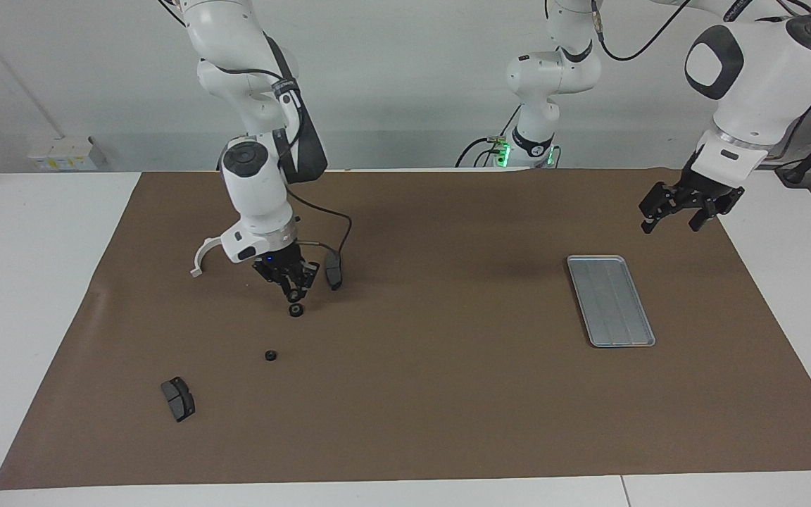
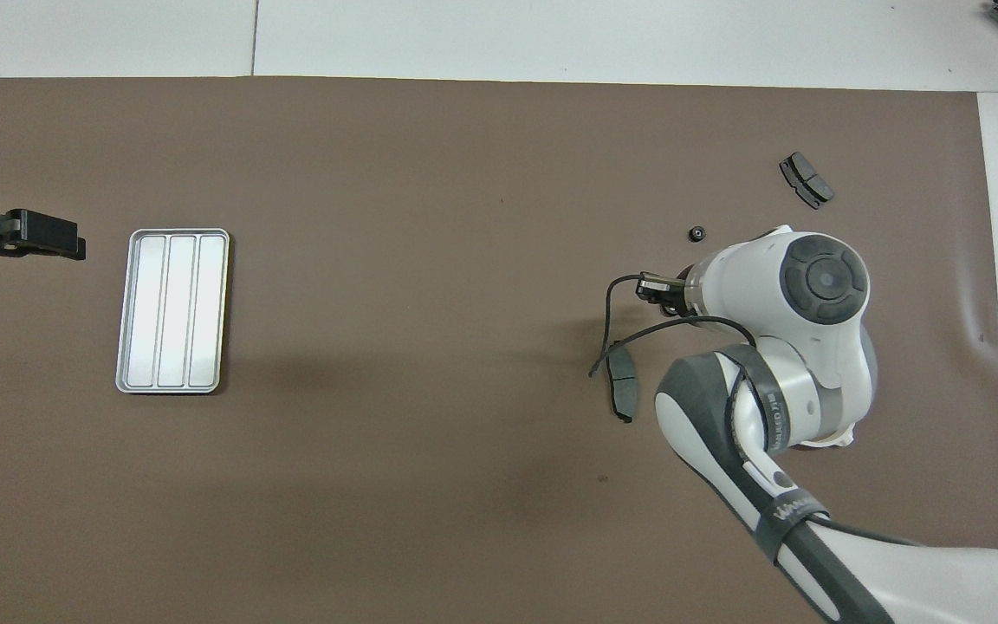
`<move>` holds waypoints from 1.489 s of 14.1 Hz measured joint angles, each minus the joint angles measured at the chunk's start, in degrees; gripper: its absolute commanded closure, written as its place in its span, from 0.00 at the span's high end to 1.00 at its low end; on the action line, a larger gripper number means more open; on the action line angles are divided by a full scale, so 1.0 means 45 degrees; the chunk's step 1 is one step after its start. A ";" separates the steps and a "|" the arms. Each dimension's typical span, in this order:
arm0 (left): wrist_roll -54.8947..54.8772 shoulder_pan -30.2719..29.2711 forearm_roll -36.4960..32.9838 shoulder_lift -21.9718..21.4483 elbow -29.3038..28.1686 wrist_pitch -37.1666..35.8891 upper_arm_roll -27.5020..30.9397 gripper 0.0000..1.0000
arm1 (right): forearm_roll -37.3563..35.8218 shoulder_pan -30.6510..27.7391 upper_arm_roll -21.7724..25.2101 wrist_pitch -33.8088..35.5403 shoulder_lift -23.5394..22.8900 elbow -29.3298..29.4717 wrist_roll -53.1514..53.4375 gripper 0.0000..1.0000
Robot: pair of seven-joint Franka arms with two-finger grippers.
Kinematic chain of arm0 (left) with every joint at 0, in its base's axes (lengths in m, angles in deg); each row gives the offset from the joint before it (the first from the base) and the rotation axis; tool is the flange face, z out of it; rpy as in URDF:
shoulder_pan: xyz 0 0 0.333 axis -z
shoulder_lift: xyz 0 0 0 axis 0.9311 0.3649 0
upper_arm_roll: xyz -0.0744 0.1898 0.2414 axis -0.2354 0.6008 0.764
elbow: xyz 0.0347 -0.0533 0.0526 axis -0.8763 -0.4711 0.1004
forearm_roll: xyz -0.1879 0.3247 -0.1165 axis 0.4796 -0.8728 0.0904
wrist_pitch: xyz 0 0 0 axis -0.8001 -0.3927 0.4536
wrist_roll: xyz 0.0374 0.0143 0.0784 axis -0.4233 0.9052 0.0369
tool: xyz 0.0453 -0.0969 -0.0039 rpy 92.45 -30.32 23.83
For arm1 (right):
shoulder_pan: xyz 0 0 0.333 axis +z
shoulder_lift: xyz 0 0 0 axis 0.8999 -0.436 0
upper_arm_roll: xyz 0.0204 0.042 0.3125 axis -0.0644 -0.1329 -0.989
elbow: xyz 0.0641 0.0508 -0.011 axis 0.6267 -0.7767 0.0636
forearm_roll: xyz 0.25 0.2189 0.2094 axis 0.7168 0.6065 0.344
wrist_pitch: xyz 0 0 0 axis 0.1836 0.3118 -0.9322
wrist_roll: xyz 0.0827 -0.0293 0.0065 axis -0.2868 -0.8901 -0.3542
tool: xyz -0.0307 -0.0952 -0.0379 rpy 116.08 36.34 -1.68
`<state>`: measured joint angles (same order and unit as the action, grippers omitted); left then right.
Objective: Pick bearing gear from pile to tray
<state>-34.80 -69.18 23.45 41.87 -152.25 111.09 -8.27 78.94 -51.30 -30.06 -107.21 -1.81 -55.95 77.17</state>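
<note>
My right gripper (image 1: 294, 294) hangs just above the brown mat, shut on a small black bearing gear. It is over another gear (image 1: 296, 310) that lies beside a dark brake-pad piece (image 1: 333, 271). That lying gear is hidden under the right gripper (image 2: 651, 286) in the overhead view. A further gear (image 1: 270, 355) (image 2: 697, 233) sits farther from the robots. The silver tray (image 1: 610, 301) (image 2: 172, 310) lies bare toward the left arm's end. My left gripper (image 1: 680, 211) (image 2: 66, 243) waits open in the air beside the tray.
A second brake-pad piece (image 1: 178, 398) (image 2: 805, 179) lies farthest from the robots at the right arm's end. A white curved bracket (image 1: 201, 259) shows beside the right wrist. A black cable (image 2: 612, 347) loops from the right hand over the nearer pad (image 2: 623, 381).
</note>
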 measured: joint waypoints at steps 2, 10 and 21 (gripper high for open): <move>0.0000 0.0007 0.0000 -0.0001 -0.0029 0.0000 -0.0006 1.00 | 0.0002 0.0960 -0.0011 0.0027 -0.0499 0.0794 0.1261 0.06; 0.0007 0.0024 0.0000 -0.0002 -0.0112 -0.0006 -0.0071 1.00 | -0.0529 0.4227 0.0003 0.1424 -0.3929 0.5297 0.5802 0.06; 0.1024 0.0459 0.0000 0.0291 -0.0415 0.0016 -0.0186 1.00 | -0.0868 0.5083 0.0051 0.1722 -0.5514 0.6757 0.6733 0.86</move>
<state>-30.19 -67.12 23.45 43.18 -154.12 111.16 -9.10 75.03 -28.43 -29.83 -99.46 -26.63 -25.54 107.47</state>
